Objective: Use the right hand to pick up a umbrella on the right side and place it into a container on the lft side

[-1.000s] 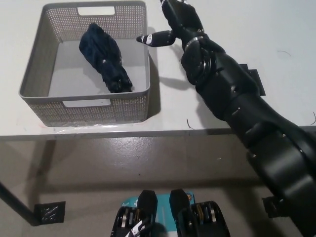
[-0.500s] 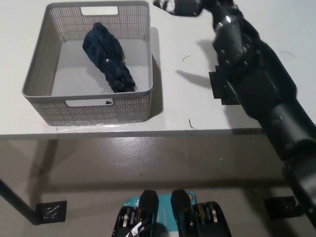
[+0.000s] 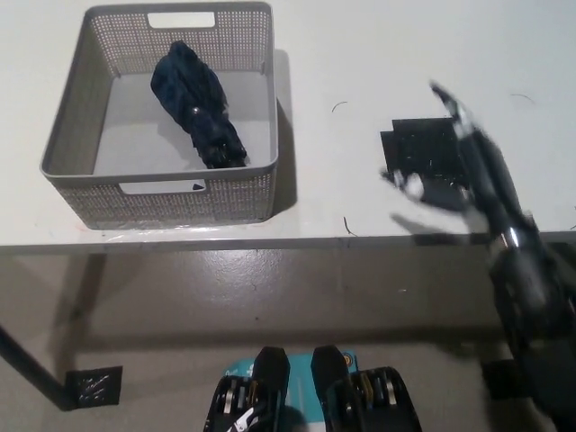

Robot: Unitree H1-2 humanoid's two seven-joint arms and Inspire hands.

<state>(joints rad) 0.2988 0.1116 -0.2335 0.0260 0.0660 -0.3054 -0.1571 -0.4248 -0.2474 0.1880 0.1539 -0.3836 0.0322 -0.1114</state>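
Dark-blue umbrella (image 3: 196, 106) already lies in the grey container (image 3: 162, 193) on the counter (image 3: 360, 54), while the blurred right robot hand (image 3: 459, 153), fingers spread and empty, only needs parking

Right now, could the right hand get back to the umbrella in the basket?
Probably yes: the umbrella lies uncovered in the open-topped basket, and the bare table separates it from the right hand.

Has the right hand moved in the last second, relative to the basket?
Yes. The right hand has pulled back from the basket rim, toward the table's near right edge. It is blurred. The umbrella lies in the basket.
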